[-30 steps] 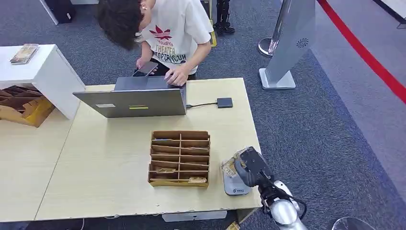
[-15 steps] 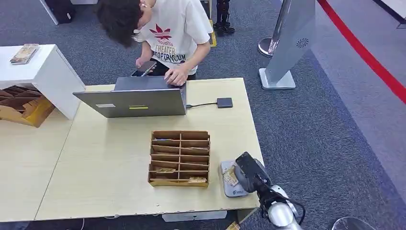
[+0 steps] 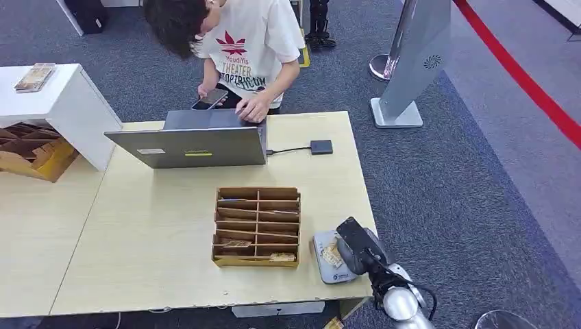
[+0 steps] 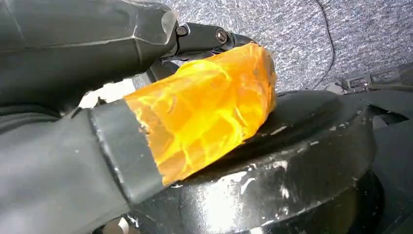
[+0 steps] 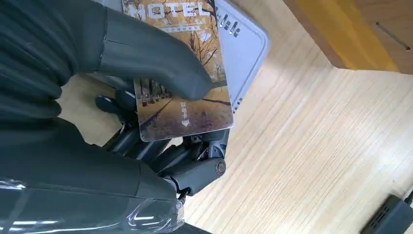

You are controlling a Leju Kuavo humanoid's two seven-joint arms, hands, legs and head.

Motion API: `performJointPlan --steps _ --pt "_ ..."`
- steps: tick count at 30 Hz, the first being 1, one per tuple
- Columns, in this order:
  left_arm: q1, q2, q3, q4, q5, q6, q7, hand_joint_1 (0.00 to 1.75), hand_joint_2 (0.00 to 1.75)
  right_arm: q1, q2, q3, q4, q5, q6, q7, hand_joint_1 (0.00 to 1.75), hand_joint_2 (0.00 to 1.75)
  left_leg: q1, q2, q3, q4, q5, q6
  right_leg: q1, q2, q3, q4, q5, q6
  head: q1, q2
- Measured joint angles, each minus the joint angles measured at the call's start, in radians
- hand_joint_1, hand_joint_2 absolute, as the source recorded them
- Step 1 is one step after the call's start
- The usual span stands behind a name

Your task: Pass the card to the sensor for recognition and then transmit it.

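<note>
My right hand (image 3: 357, 248) holds a hotel card (image 5: 182, 92) printed with autumn trees, the thumb pressing on its face and the fingers (image 5: 160, 153) under it. In the head view the card (image 3: 331, 255) lies just over the grey card sensor (image 3: 325, 263) at the table's front right corner; the right wrist view shows the card overlapping the sensor (image 5: 246, 53). My left hand (image 4: 146, 97) hangs low beside the robot's body, a digit wrapped in orange tape (image 4: 209, 109), with nothing visible in it.
A wooden slotted card box (image 3: 257, 226) stands just left of the sensor. Behind it sit an open laptop (image 3: 188, 146) and a small black adapter (image 3: 321, 147) on a cable. A person (image 3: 243, 48) leans over the table's far edge holding a phone. The table's front edge (image 3: 205, 301) is close.
My right hand has lowered, bringing the card down onto the sensor. The person has straightened slightly.
</note>
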Motion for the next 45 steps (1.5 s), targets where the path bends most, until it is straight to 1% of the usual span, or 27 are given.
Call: performJointPlan --steps 18,45 --pt "0.0 0.0 0.0 0.0 0.015 -0.001 0.0 0.0 0.0 -0.019 0.006 -0.003 0.032 0.011 0.009 0.0 1.75 1.75 0.0 0.0 0.002 0.0 0.0 0.0 0.0 0.0 0.002 0.0 0.0 0.0 0.0 0.0" --pt "0.0 0.0 0.0 0.0 0.021 -0.001 -0.002 0.0 0.0 -0.026 0.009 -0.003 0.043 0.013 0.011 0.0 1.75 1.75 0.0 0.0 0.004 0.0 0.0 0.0 0.0 0.0 0.003 0.0 0.0 0.0 0.0 0.0"
